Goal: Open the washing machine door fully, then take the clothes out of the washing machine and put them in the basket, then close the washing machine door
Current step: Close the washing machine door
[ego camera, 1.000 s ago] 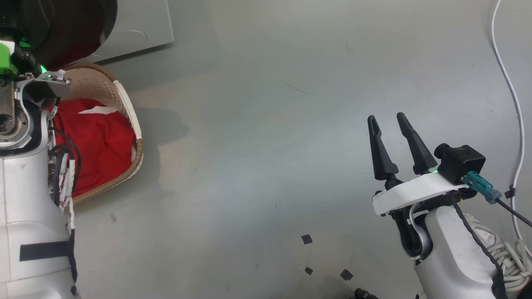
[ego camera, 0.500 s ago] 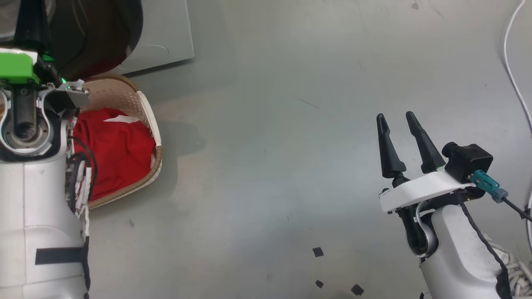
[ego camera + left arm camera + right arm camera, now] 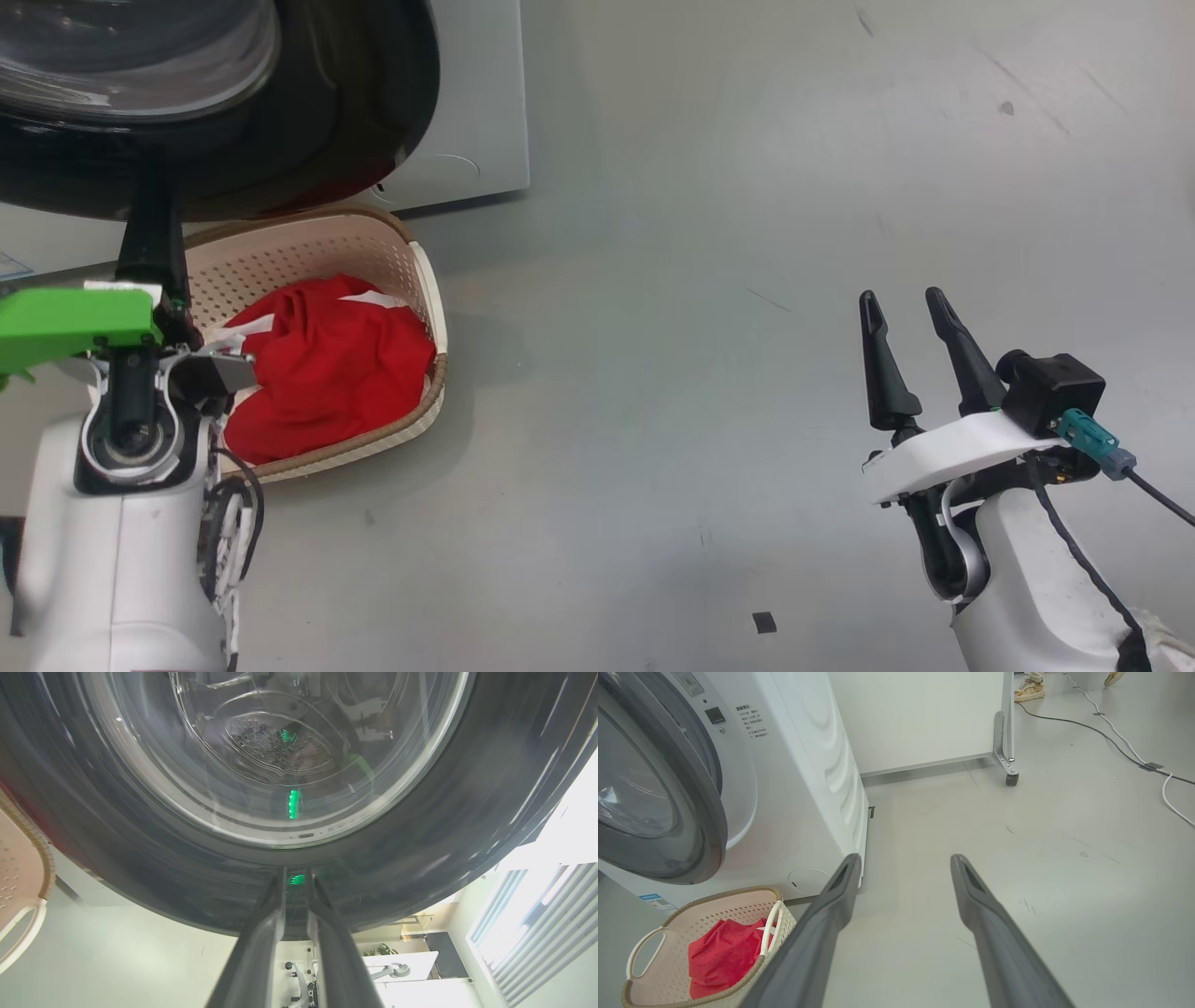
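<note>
On the floor point(image 3: 700, 280) just in front of the washing machine point(image 3: 808, 788), at the left of the scene, stands the basket point(image 3: 431, 280), its far rim under the lower edge of the washing machine door point(image 3: 373, 140). The clothes point(image 3: 327, 373) lie heaped inside it: bright red fabric with a strip of white showing on top. They fill the middle and right of the basket, and the perforated far wall is bare above them.

The door stands ajar, with a gap between it and the white front of the machine. It is not latched. In the left wrist view its clear glass bowl bulges toward the camera, ringed by the glossy black rim.

The left claw point(image 3: 298, 881) points at the bottom of that rim with its tips right at the black surface. Its fingers point(image 3: 261, 933) are barely parted, a thin slit between them, and they grasp nothing.

The right claw point(image 3: 902, 299) hangs well apart on the right, over bare floor. It is released, with its two fingers spread wide and nothing between them.

A small black tape mark point(image 3: 764, 622) lies on the near floor. Far beyond the machine stands a white panel on a caster point(image 3: 1011, 779). A white cable point(image 3: 1171, 802) trails across the far right, and a person's shoe point(image 3: 1027, 690) shows at the far edge.
</note>
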Robot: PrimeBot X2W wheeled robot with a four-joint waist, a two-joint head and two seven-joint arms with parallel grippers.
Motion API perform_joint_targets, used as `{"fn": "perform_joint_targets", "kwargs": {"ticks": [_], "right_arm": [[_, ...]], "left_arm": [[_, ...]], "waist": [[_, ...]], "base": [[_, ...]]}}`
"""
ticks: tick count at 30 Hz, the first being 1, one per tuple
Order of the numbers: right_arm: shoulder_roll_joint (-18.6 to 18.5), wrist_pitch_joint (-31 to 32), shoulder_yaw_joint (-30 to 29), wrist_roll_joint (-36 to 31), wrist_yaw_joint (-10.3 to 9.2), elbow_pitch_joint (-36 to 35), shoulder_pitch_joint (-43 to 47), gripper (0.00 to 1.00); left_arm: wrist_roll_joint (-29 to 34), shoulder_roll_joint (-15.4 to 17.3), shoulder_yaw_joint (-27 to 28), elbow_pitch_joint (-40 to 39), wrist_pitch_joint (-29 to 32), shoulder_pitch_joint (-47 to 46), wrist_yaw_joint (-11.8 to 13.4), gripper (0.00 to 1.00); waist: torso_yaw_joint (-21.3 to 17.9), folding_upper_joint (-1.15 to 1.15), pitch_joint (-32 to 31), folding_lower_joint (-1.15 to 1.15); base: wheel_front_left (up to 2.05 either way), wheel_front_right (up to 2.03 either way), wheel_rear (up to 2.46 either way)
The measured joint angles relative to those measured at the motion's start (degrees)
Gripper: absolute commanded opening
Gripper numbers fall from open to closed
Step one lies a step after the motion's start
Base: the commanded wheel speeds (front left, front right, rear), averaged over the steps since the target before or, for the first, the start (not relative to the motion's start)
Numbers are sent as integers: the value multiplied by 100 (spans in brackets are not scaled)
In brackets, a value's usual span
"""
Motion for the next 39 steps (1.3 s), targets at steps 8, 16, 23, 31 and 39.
{"fn": "perform_joint_targets", "kwargs": {"ticks": [8,16,23,31,39], "right_arm": [[-1,0,-68,-35,7,66,160,100],[-1,0,-137,-29,8,66,273,100],[-1,0,-82,-60,10,78,359,100],[-2,0,-47,-34,14,65,377,100],[-1,0,-12,-34,15,57,439,100]], "left_arm": [[0,-32,-9,-45,-276,659,0,100],[446,-25,-145,-218,-621,1083,-1,100],[1376,264,-505,-404,-1001,1367,-3,100],[1957,504,-770,-558,-1532,1681,-3,100],[3032,906,-1042,-459,-1730,1962,-4,100]], "waist": [[296,0,-348,0],[532,0,-655,0],[675,0,-839,0],[775,0,-1028,0],[799,0,-1112,0]], "base": [[0,0,0],[0,0,0],[0,0,0],[0,0,0],[0,0,0]]}}
